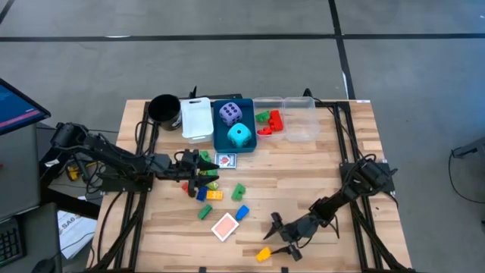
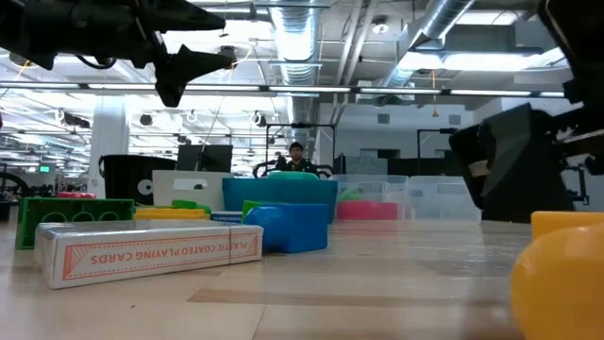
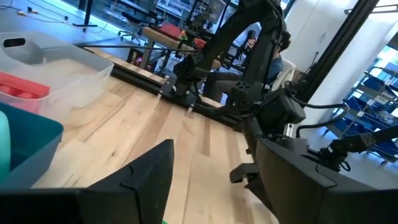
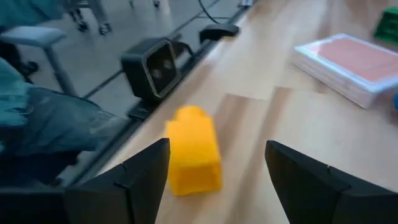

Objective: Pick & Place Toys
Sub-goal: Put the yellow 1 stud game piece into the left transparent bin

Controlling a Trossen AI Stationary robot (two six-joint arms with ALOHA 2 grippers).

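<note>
The yellow brick point(image 4: 194, 151) lies on the bare desk point(image 1: 318, 174) near its front edge, just ahead of my right pincer point(image 1: 286, 236), whose two fingers stand spread with nothing between them, one to either side of the brick but not touching it. A little farther in lies a red-backed pack of playing cards point(image 1: 225, 227), with a blue brick point(image 1: 242, 212) just beside it and a green brick point(image 1: 204, 213) near by. My left pincer point(image 1: 198, 168) hovers above the cluster of small bricks toward the middle of the desk, fingers parted and empty; a second card pack point(image 1: 226, 161) lies just beside it, against the blue bin point(image 1: 218, 135). That bin holds the purple die point(image 1: 231, 114) and the cyan die point(image 1: 239, 136). In the clear bin point(image 1: 299, 121) next to it sit red and green bricks point(image 1: 268, 121). The white bin point(image 1: 196, 118) and the black cup point(image 1: 164, 109) stand on the blue bin's other side, along the far edge.
</note>
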